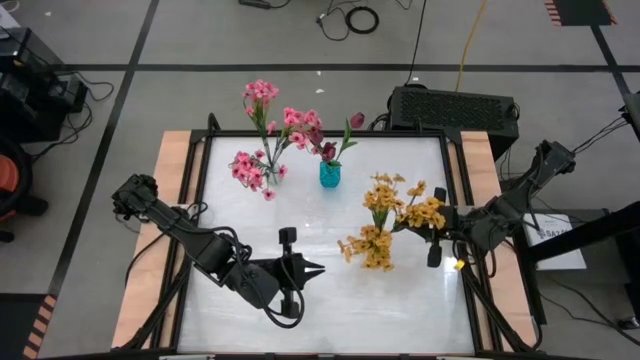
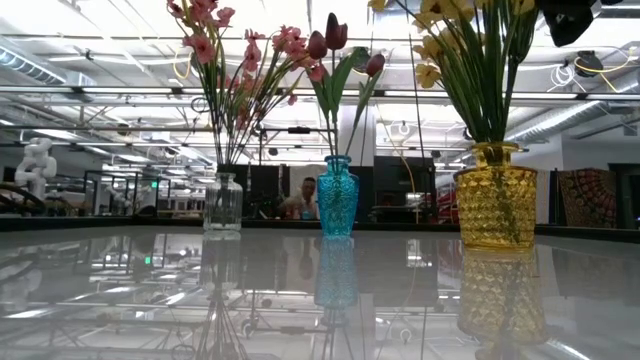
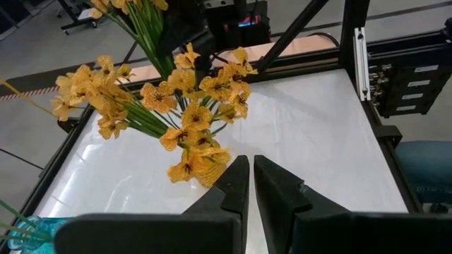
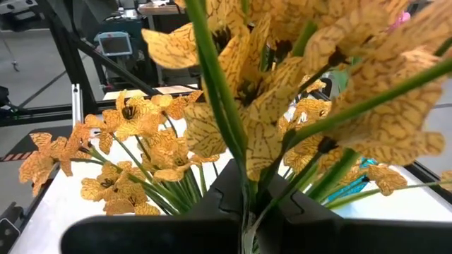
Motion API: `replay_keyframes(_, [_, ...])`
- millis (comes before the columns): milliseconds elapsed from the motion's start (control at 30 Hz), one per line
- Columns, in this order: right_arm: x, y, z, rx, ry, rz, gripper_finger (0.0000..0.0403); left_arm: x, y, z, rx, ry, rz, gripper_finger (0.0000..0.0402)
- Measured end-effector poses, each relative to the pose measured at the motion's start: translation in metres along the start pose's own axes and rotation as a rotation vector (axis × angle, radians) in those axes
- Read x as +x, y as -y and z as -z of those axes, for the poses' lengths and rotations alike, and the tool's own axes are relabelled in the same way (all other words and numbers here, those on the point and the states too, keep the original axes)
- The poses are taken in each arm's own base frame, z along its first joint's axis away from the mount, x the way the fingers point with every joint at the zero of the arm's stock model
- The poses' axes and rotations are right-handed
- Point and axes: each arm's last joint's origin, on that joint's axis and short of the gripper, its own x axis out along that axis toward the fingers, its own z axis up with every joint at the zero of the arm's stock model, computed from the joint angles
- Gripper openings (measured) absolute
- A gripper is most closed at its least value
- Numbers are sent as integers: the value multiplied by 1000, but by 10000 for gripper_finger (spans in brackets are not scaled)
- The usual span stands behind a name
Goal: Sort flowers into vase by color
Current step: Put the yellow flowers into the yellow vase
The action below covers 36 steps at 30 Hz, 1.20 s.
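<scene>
Fingers of right gripper [image 4: 247, 204] clamped on yellow flowers' stem [image 4: 212, 85] (above yellow vase [image 2: 495, 195]), left gripper [image 3: 251, 183] fingers together, empty.

Pink flowers [image 1: 262, 130] upright in clear vase [image 2: 223, 203]; magenta blooms [image 2: 336, 38] in teal vase [image 1: 330, 175]; yellow flowers [image 1: 392, 222] in amber vase [image 2: 495, 196], stems pinched by right end effector [image 1: 437, 228].

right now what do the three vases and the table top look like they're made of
Clear vase: looks like plain glass, since the stems show through it. Teal vase: translucent tinted glass or plastic, glossy and ribbed. Amber vase: translucent, with a knobbed pressed pattern; glass or plastic, hard to say. Table top: a white, very glossy sheet that mirrors the vases; the material is unclear.
</scene>
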Motion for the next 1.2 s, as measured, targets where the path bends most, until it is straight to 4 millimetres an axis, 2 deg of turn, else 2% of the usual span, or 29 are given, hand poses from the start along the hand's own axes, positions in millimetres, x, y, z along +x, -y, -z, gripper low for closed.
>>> replay_keyframes(233, [1, -1, 0, -1, 1, 2, 4, 0, 0, 0, 0, -1, 4, 31])
replay_keyframes(600, [-14, 11, -14, 49, 73, -78, 4, 0, 0, 0, 1, -3, 3, 31])
replay_keyframes(933, [-10, 8, -6, 21, 5, -88, 4, 6, 0, 9, -3, -31, -6, 31])
replay_keyframes(1200, [-11, 10, -5, 16, 2, -70, 4, 12, -8, 7, -31, -23, -26, 31])
